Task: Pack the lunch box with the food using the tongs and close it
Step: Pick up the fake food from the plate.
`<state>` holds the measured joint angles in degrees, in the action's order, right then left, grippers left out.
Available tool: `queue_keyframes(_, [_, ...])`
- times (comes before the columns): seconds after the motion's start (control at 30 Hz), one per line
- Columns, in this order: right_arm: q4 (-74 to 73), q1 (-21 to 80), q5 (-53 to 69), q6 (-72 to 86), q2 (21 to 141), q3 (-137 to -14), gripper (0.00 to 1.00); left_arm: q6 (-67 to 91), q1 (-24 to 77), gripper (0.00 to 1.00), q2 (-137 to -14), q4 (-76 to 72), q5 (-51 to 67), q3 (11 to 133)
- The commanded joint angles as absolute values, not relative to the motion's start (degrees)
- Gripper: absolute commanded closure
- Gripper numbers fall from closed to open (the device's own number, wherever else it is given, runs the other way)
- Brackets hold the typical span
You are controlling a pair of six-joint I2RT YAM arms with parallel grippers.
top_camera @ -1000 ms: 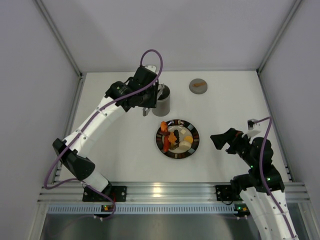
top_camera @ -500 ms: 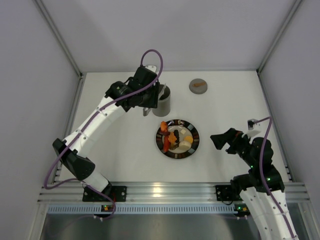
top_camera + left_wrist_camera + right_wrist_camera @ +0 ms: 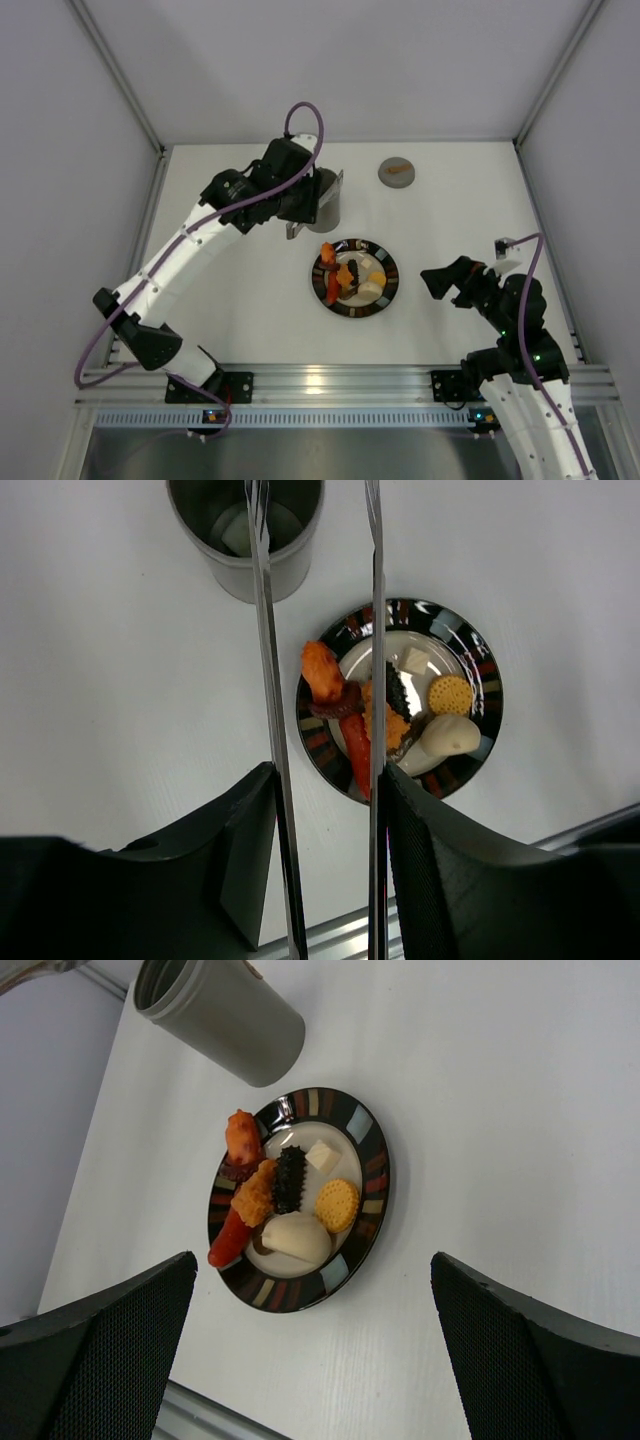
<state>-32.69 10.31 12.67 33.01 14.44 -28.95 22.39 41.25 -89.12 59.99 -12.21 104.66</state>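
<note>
Top external view. White table (image 3: 240,290): a tall dark-grey cylindrical lunch box (image 3: 330,207) is stood upright at upper centre, with the left gripper (image 3: 306,203) just beside it on the left. A dark round striped plate (image 3: 393,281) at centre is heaped with small orange, red, black and cream food pieces (image 3: 352,278). A flat grey round lid (image 3: 397,172) is set at upper right, well apart. The right gripper (image 3: 440,282) is held right of the plate, clear of it.

Left wrist view. Long thin silver metal tongs (image 3: 268,680) are grasped between the fingers, arms spread: one arm is seen across the lunch box mouth at top, the other across the plate. A pale piece is seen inside the lunch box.

Right wrist view. The jaws are spread wide and nothing is held. The plate is seen at centre, the lunch box at upper left.
</note>
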Motion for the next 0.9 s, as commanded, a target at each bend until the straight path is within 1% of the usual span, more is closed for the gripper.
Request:
queue_keyframes(0.0, [-32.78, 9.67, 11.87, 32.08, 15.29, -31.73, 0.01, 21.79, 44.90, 0.50, -83.77, 61.61, -11.16, 102.58])
queue_keyframes(0.13, [-32.87, 9.67, 11.78, 32.17, 15.64, -31.90, 0.01, 23.90, 51.31, 0.50, -78.68, 61.70, -12.57, 95.38])
queue_keyframes(0.43, [-33.31, 9.67, 11.78, 32.26, 14.94, -31.64, 0.01, 30.41, 60.46, 0.50, -70.06, 61.79, -15.90, 83.87])
queue_keyframes(0.67, [-33.75, 9.67, 11.78, 32.52, 14.06, -31.38, 0.01, 32.96, 65.12, 0.49, -69.70, 60.12, -17.23, 76.83])
queue_keyframes(0.87, [-34.45, 9.67, 11.51, 32.34, 13.54, -31.38, 0.01, 33.84, 66.09, 0.47, -70.93, 58.80, -17.84, 75.06])
